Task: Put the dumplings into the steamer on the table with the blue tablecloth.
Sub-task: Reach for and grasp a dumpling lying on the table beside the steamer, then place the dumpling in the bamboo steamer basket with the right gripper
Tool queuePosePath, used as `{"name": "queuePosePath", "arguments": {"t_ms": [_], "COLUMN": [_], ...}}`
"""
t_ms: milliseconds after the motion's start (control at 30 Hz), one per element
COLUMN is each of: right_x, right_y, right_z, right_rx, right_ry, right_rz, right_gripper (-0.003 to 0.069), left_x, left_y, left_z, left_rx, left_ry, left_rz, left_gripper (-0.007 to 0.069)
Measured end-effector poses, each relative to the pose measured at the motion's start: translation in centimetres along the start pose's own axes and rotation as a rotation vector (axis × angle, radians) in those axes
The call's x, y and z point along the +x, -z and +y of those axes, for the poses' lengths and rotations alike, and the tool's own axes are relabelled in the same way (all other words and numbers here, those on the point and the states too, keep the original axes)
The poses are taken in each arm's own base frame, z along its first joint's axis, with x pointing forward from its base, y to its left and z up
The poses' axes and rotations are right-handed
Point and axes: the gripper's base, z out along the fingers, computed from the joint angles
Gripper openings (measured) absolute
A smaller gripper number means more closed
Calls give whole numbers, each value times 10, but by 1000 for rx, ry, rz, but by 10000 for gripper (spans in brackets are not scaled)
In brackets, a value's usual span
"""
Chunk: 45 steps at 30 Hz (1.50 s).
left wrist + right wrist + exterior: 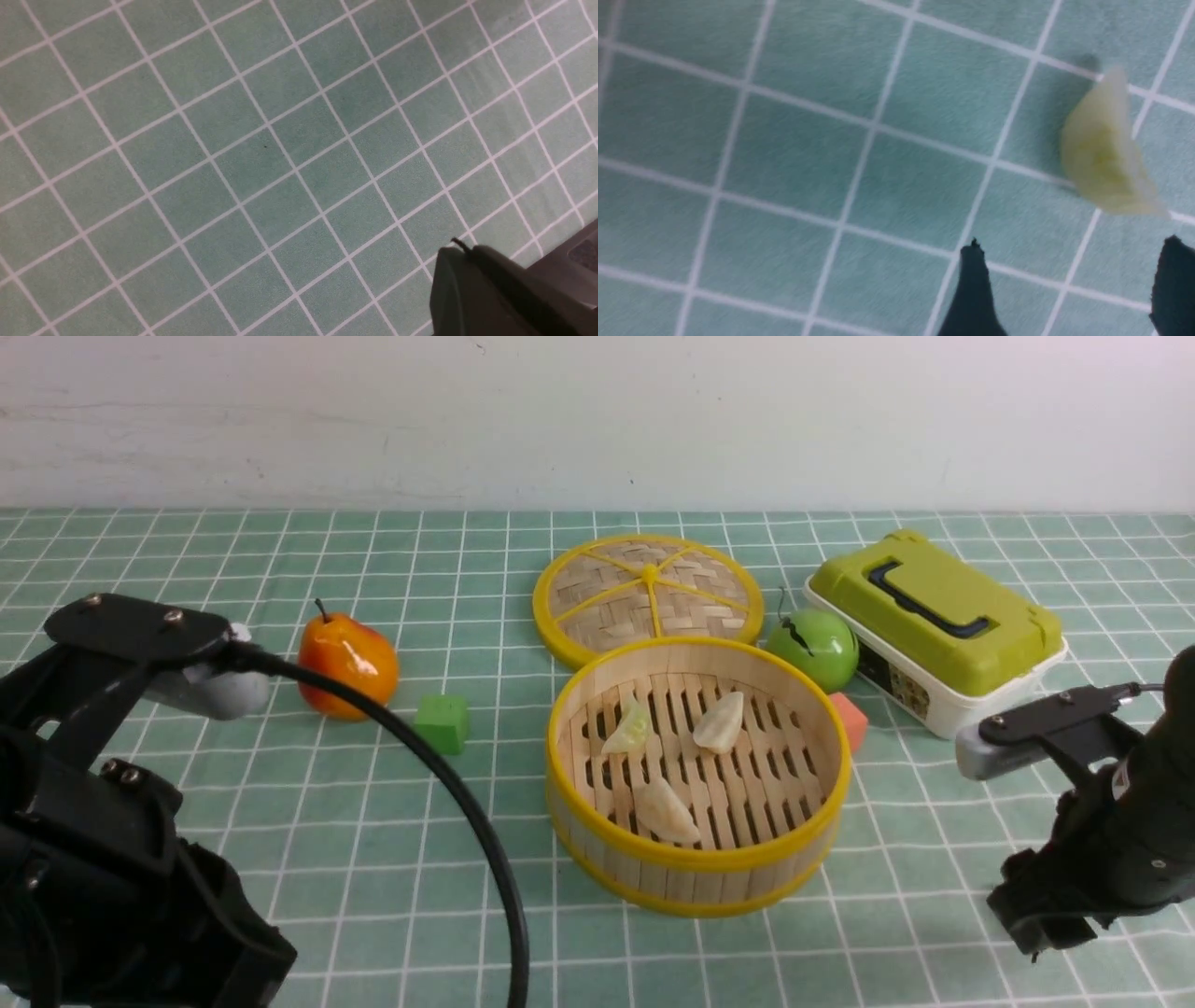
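Cream-pale dumplings (666,809), 3 lying on the slatted floor of the bamboo steamer (691,861) on the table (355,896); 4th dumpling (1104,158) out on the teal grid cloth (784,163), near the right pincer (1071,289), spread wide and empty. Left pincer (460,280) clamped together, gripping nothing, above cloth.

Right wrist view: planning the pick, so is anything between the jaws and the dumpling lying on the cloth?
Nothing visible. Only tablecloth lies between the right gripper, jaws open, and the dumpling.
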Motion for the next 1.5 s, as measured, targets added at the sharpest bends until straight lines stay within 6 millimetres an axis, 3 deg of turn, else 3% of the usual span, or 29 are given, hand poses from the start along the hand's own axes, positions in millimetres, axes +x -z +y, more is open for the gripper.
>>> {"name": "queuePosePath", "arguments": {"t_ms": [233,333,433,467,533,633,733,800,867,1000,1167,1267,1367,1500], "right_x": [-8,-7,-8,-9,-14,-36,-58,-70,-79,-102,-112,-112,-113,-113], "right_y": [-30,-44,-43,-39,-28,15,53,64,66,38,-9,-29,-29,-11], "right_z": [-19,-19,-19,-18,-17,1,35,56,69,93,100,101,102,101], "right_rx": [30,25,20,16,7,-25,-91,-134,-161,-192,-186,-180,-184,-189], "right_ry": [-35,-34,-41,-48,-56,-24,43,80,101,116,102,100,80,79], "right_rz": [-25,8,11,15,5,-81,-192,-239,-256,-244,-188,-142,-151,-180], "right_gripper": [424,348,206,195,202,203,203,203,203,203,204,262,383,447], "left_x": [0,0,0,0,0,0,-2,-3,-3,-3,-3,-3,-4,-2], "left_y": [0,0,0,0,0,0,0,0,0,0,0,0,0,3], "left_z": [-1,-1,0,0,0,0,0,0,0,0,0,1,3,5], "left_rx": [5,6,4,3,3,3,2,1,1,1,-1,-12,-31,-62], "left_ry": [-5,-6,-6,-7,-7,-7,-7,-7,-7,-7,3,4,-3,17], "left_rz": [-2,-1,-4,-4,-5,-4,-21,-31,-36,-38,-38,-38,-43,-79], "left_gripper": [6,6,8,9,11,14,15,17,17,19,20,22,24,24]}}
